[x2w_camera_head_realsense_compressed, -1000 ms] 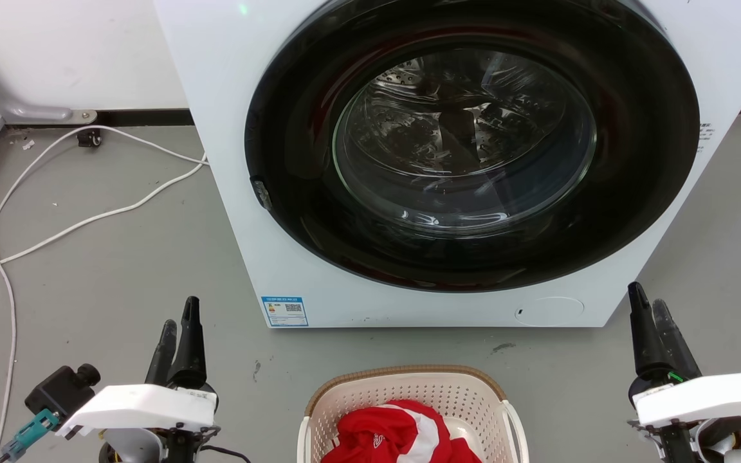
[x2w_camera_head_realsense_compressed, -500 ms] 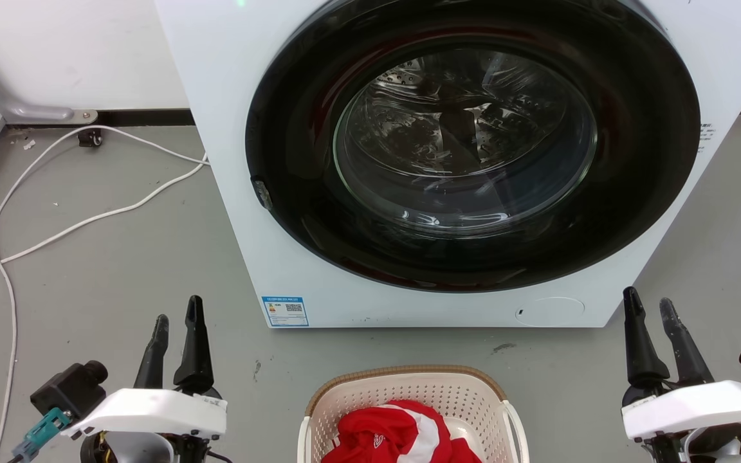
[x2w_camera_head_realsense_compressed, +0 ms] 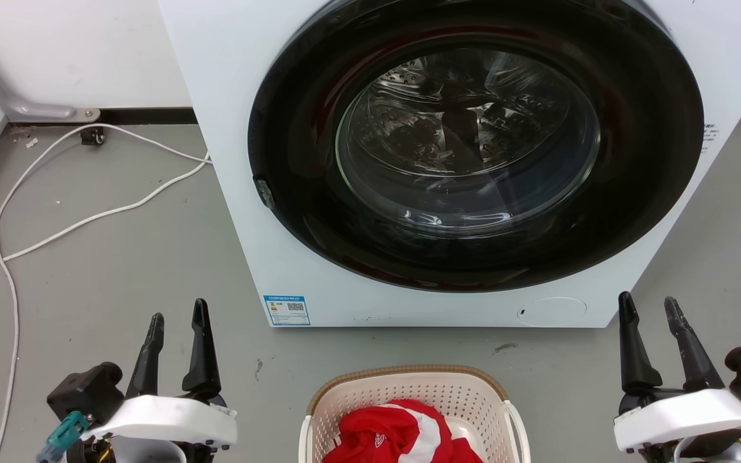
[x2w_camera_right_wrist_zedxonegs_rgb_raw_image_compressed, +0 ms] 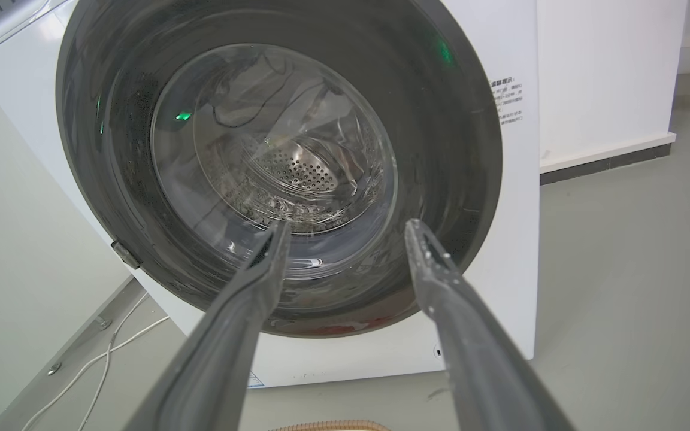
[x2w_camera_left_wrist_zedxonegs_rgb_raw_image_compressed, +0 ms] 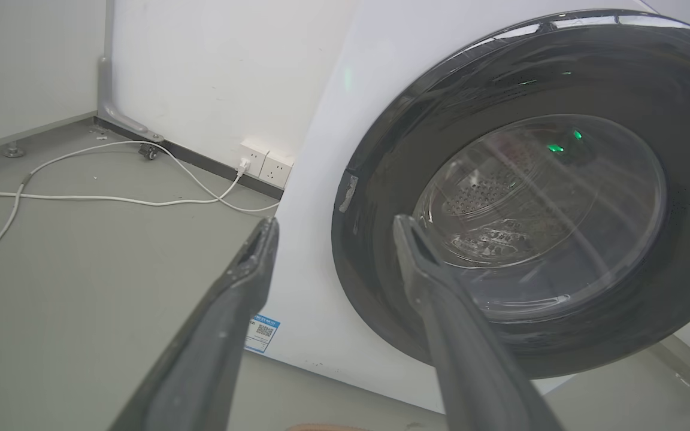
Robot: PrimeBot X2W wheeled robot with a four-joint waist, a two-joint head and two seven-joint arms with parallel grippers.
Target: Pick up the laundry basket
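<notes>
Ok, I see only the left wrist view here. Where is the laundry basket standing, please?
Observer: In the head view the laundry basket stands in front of the washing machine, between the left tool and the right tool, touched by neither.
Operator: Is something inside it?
Observer: Yes, a red and white garment.
Operator: And the right tool, is it open?
Observer: Yes, open, holding nothing.

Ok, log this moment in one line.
phase: pre-grasp | left gripper: open, empty | right gripper: open, empty | laundry basket: on floor, untouched
</notes>
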